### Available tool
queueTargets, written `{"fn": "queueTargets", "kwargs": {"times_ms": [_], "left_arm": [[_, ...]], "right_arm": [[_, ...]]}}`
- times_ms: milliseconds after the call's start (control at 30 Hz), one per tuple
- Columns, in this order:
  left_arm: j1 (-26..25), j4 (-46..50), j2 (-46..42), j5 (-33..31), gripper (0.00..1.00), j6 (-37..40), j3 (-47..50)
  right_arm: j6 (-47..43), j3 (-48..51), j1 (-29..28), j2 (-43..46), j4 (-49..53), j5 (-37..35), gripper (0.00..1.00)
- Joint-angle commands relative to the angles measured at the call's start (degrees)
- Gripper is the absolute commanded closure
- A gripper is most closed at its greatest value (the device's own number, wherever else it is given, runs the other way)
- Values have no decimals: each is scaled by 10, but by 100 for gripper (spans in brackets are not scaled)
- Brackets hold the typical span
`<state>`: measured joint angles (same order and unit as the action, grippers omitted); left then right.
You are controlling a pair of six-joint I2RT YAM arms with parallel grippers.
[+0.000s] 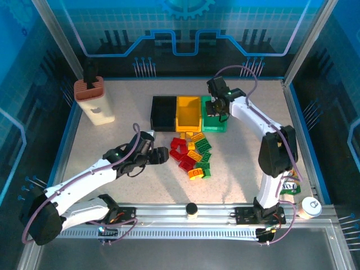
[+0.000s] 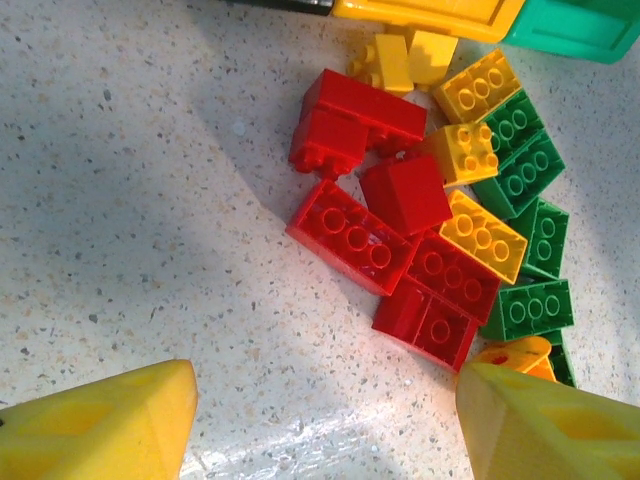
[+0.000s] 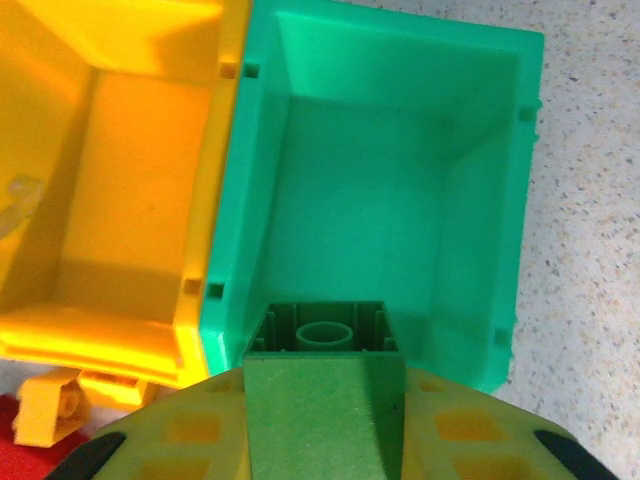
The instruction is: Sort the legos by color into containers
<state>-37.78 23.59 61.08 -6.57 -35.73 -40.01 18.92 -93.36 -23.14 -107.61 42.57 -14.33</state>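
The legos (image 1: 193, 155) lie in a pile of red, yellow and green bricks in front of three bins: black (image 1: 163, 113), yellow (image 1: 188, 113) and green (image 1: 215, 122). My right gripper (image 1: 217, 106) hangs over the green bin (image 3: 390, 150), shut on a green brick (image 3: 322, 338) with its hollow underside facing the camera. The yellow bin (image 3: 130, 180) adjoins on the left. My left gripper (image 1: 163, 156) stands open just left of the pile. In its wrist view the yellow fingers (image 2: 100, 425) frame bare table, with the red bricks (image 2: 350, 235) just ahead.
A tall beige holder (image 1: 94, 100) stands at the back left. A small dark-topped object (image 1: 192, 210) sits on the front rail. A white cup (image 1: 311, 207) and green packets (image 1: 291, 187) lie by the right arm's base. A loose yellow brick (image 3: 48, 410) lies before the yellow bin.
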Motion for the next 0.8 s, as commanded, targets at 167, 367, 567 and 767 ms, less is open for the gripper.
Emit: {"fn": "queueTargets", "kwargs": {"times_ms": [167, 367, 567, 767], "left_arm": [[-12, -23, -2, 24, 30, -9, 15], [-19, -33, 12, 35, 31, -6, 12], [-30, -47, 40, 45, 33, 3, 6], [-55, -57, 79, 56, 36, 11, -4]], "right_arm": [[1, -80, 20, -68, 44, 8, 47], [-4, -31, -25, 11, 32, -33, 16], [21, 121, -78, 133, -9, 7, 24], [76, 292, -135, 247, -48, 62, 38]]}}
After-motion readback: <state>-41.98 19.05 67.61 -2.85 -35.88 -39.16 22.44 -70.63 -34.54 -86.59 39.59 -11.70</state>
